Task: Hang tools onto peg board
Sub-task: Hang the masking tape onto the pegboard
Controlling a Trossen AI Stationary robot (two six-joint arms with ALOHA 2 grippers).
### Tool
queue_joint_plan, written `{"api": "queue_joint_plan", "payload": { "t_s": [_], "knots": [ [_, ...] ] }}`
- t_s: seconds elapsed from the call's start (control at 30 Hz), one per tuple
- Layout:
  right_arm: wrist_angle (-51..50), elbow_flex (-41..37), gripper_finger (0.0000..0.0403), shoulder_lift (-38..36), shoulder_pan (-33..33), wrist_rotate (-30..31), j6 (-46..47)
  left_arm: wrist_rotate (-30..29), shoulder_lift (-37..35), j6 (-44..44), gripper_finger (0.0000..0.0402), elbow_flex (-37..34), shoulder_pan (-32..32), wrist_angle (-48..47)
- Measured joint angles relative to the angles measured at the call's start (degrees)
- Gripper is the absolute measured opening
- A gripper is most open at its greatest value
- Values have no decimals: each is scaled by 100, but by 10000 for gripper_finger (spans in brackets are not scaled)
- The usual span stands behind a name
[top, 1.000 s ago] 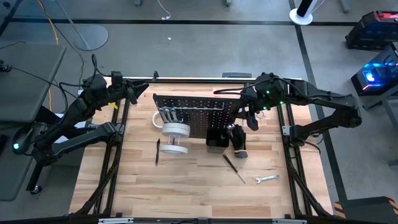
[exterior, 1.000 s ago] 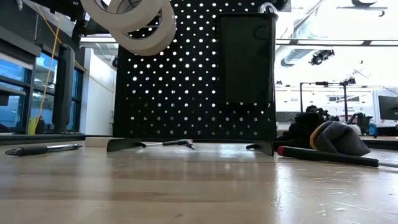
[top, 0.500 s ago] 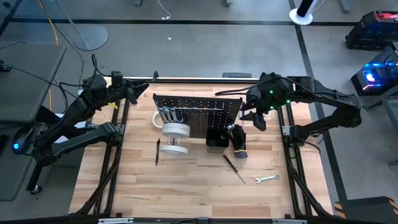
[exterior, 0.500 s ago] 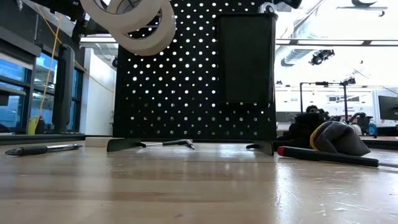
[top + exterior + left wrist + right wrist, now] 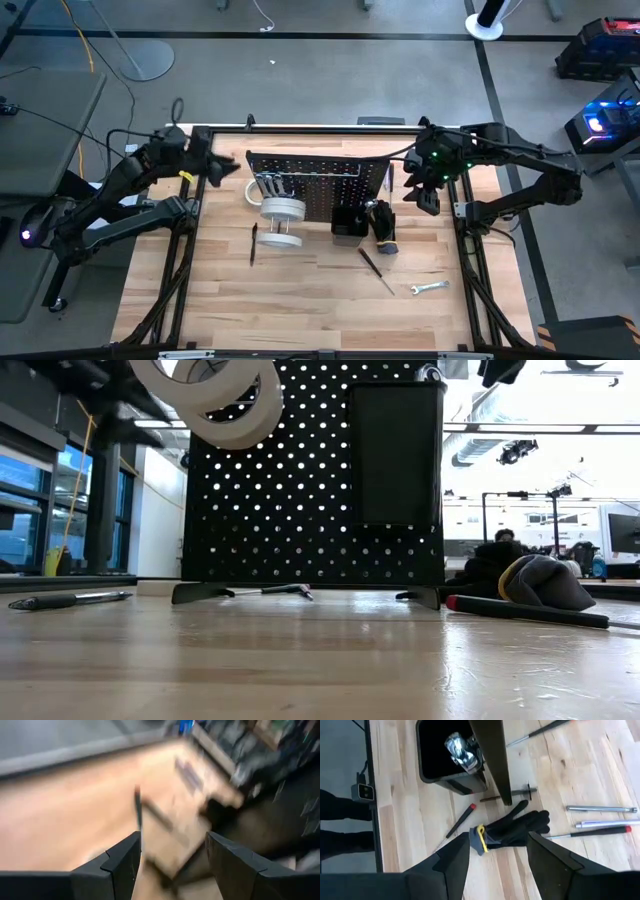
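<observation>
The peg board (image 5: pixel 318 185) stood upright on the table (image 5: pixel 320 310). 2 white tape rolls (image 5: pixel 282 210) hung at its front, and a black bin (image 5: pixel 349 222) hung beside them. The glove (image 5: pixel 383 224) lay just right of the bin, a wrench (image 5: pixel 430 288) farther off. Both sets of jaws hovered open and empty: left gripper (image 5: pixel 222 168) left of the board, right gripper (image 5: pixel 427 197) right of it.

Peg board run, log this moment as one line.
left pincer: open, empty, left of peg board | right pincer: open, empty, above glove | tape rolls: hung | wrench: on table
</observation>
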Motion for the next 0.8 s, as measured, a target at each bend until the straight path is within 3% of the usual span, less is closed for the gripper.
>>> {"api": "queue_joint_plan", "payload": {
  "t_s": [0.17, 0.27, 0.53, 0.8],
  "knots": [
    [-10, -2, 186, -7, 0, 50, 240, 69, 11, 124, 214, -62, -486, -1633],
    [56, -11, 186, -7, 2, 246, 291, -9, 17, -148, 214, -461, -807, -1855],
    [253, -15, 186, -7, 0, 594, 461, -76, 254, -1079, 214, -1487, -1056, -582],
    [257, -17, 186, -4, 0, 649, 896, -391, 850, -34, 214, -1602, -1051, 607]
  ]
}}
